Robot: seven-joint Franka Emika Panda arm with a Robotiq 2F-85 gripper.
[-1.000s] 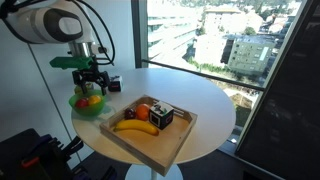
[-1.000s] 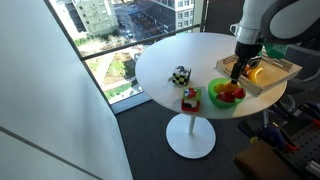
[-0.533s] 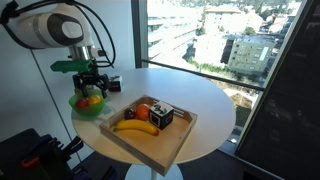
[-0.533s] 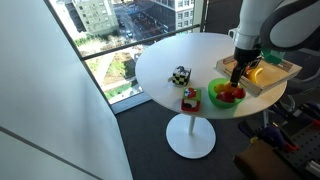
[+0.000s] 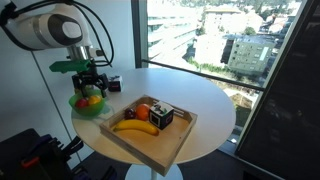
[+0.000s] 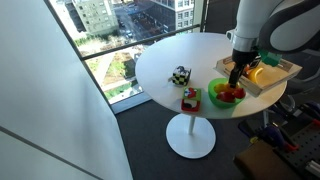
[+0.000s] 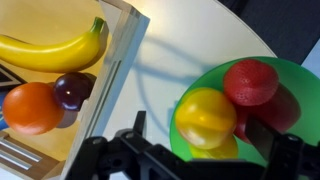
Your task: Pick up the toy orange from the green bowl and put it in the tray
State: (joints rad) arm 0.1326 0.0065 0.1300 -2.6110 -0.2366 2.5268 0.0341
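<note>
- Inside the green bowl (image 7: pixel 305 75) lies the toy orange (image 7: pixel 205 113), a small, smooth yellow-orange ball. It sits on the side of the bowl that is nearer to the tray (image 7: pixel 112 85).
- It looks like light, stiff plastic. I judge that it will not crush, but its round, glossy skin may slip or roll out of a pinch that is off centre.
- The best hold, I think, is one finger on each side of its widest part, closing across the middle from above.
- A red fruit (image 7: pixel 250 82) sits close against it, and another yellow piece shows just beside it, so the fingers have little room to go down.
- The gripper (image 7: pixel 197 135) hangs above the bowl with its jaws fully apart, and it holds nothing.
- The tray stands just beside the bowl on the white table (image 7: pixel 200 30). It carries a banana (image 7: pixel 50 50), a redder orange fruit (image 7: pixel 30 107) and a dark plum (image 7: pixel 70 90).
</note>
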